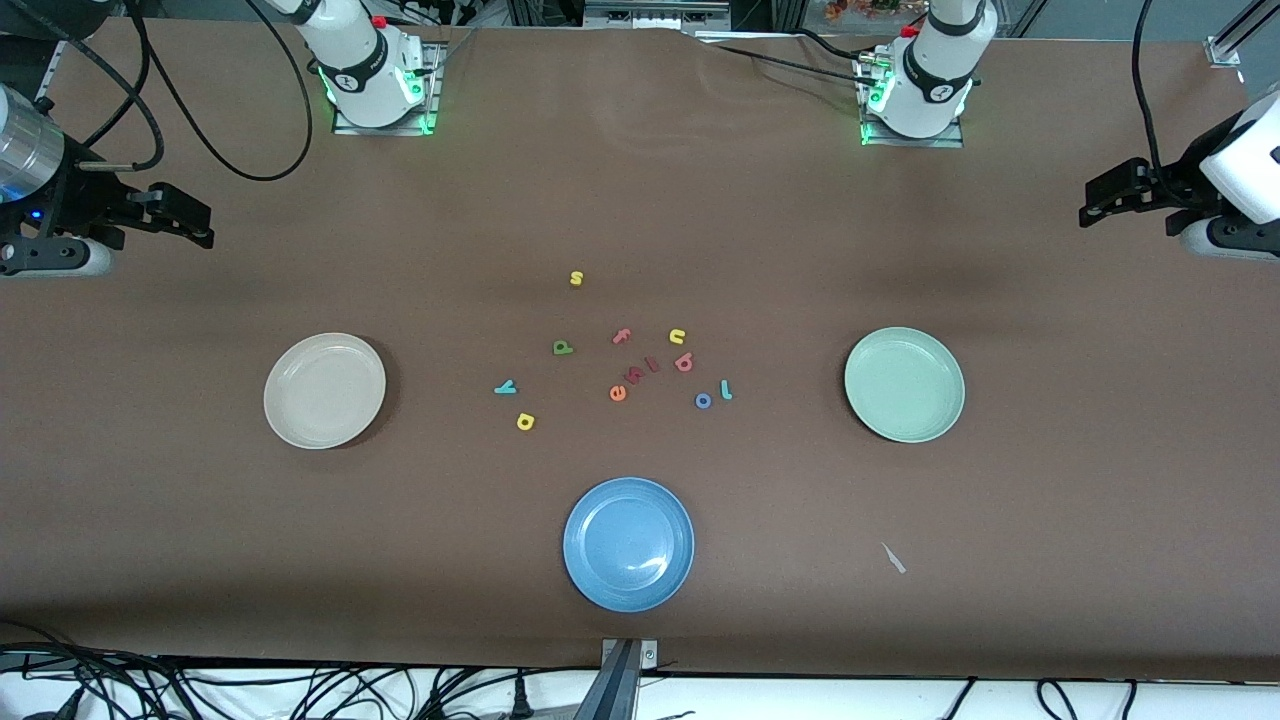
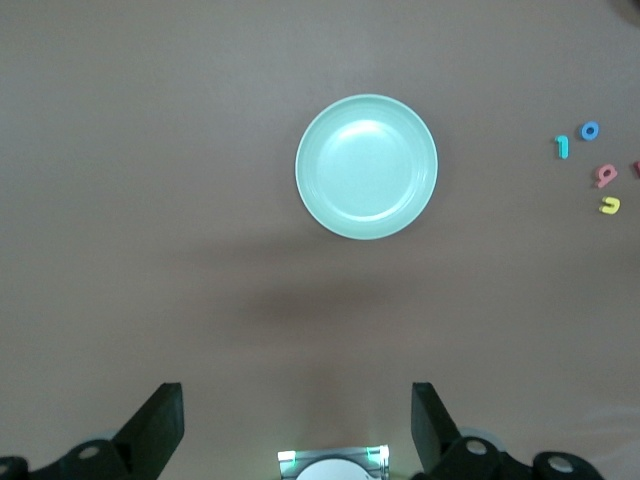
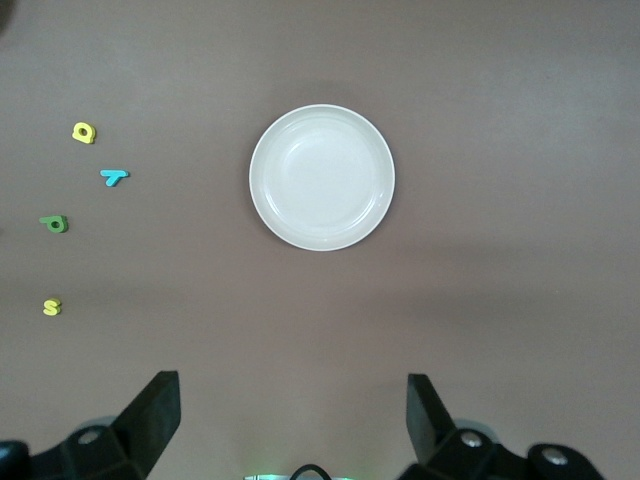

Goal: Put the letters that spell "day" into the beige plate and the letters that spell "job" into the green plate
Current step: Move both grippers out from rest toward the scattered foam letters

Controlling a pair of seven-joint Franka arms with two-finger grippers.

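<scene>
Both claws are spread wide and hold nothing. The left claw (image 1: 1100, 205) hangs high over the left arm's end of the tabletop (image 1: 640, 200), and the right claw (image 1: 190, 222) hangs high over the right arm's end. Both arms wait, stretched out to the sides.

No letter is in a plate yet, so I think the job is at its very start. The beige plate (image 1: 325, 390) and the green plate (image 1: 904, 384) are bare.

The little letters lie between the two plates. The green "d" (image 1: 563, 347), teal "y" (image 1: 505, 387) and yellow "a" (image 1: 525, 422) lie toward the beige plate. The red "b" (image 1: 684, 362), blue "o" (image 1: 703, 401) and teal "j" (image 1: 726, 389) lie toward the green plate.

Next, a claw needs to come down over one tiny letter and pinch it with care.
</scene>
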